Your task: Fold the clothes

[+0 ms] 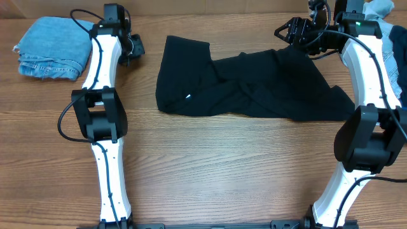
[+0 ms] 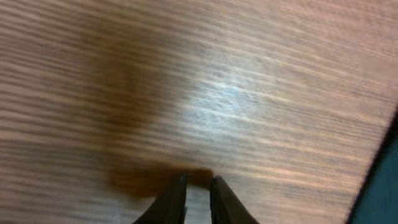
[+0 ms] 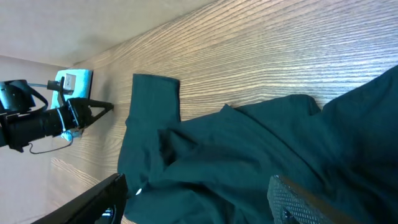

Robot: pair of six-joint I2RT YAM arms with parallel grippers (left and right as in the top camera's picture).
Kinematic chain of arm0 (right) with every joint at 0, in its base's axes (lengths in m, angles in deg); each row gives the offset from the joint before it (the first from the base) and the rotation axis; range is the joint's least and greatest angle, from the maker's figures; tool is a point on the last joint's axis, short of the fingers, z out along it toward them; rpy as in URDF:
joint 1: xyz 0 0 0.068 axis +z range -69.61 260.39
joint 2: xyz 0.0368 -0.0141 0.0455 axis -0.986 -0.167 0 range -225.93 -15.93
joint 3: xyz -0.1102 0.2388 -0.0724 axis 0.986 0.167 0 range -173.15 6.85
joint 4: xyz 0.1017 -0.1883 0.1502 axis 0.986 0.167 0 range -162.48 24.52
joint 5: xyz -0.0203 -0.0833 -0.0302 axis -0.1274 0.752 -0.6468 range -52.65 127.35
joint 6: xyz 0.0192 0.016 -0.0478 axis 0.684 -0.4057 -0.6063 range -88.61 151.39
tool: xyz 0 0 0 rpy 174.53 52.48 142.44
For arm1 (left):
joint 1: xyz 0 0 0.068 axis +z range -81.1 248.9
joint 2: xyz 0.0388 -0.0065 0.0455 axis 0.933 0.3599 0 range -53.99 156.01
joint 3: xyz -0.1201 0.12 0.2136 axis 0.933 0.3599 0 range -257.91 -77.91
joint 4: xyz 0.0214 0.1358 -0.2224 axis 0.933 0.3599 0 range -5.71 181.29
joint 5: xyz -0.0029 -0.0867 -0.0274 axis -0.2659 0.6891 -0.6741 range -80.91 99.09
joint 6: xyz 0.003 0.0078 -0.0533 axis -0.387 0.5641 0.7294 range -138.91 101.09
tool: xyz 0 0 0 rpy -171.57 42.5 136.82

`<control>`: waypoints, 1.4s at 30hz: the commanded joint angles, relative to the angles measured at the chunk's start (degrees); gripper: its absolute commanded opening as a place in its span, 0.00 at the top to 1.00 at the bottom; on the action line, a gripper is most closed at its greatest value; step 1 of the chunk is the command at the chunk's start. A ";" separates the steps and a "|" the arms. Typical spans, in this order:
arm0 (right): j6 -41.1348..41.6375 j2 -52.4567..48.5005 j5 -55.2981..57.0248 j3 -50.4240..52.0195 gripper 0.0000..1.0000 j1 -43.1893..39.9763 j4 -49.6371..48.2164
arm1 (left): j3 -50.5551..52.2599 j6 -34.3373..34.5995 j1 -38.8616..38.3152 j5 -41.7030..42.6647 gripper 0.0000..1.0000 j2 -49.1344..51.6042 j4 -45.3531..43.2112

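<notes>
The clothes are chiefly a black T-shirt (image 1: 254, 86) lying crumpled across the middle of the table, its small white tag (image 1: 188, 97) showing. My left gripper (image 1: 133, 48) hovers over bare wood just left of the shirt's sleeve. In the left wrist view its fingers (image 2: 198, 199) stand almost together with only a thin slit and nothing in it. My right gripper (image 1: 289, 30) is at the shirt's far right edge. In the right wrist view it (image 3: 199, 205) stands wide open above the shirt (image 3: 249, 155), holding nothing.
Folded light-blue denim (image 1: 51, 48) lies at the far left corner. More blue garments (image 1: 394, 44) are piled at the far right behind the right arm. The wooden table (image 1: 222, 165) spreads in front of the shirt. A dark cloth edge (image 2: 380, 186) shows in the left wrist view.
</notes>
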 commanded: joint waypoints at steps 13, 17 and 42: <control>-1.53 0.50 -0.74 -0.42 0.23 0.24 0.72 | -19.39 -2.67 -14.73 2.84 0.37 2.10 10.93; -1.55 0.50 -0.72 -0.42 0.23 0.24 1.16 | -13.92 -2.10 -16.59 2.64 0.64 2.10 9.01; -1.70 0.50 -0.72 -0.42 0.23 0.24 0.50 | 0.26 -1.20 -18.21 -1.68 0.96 2.21 4.33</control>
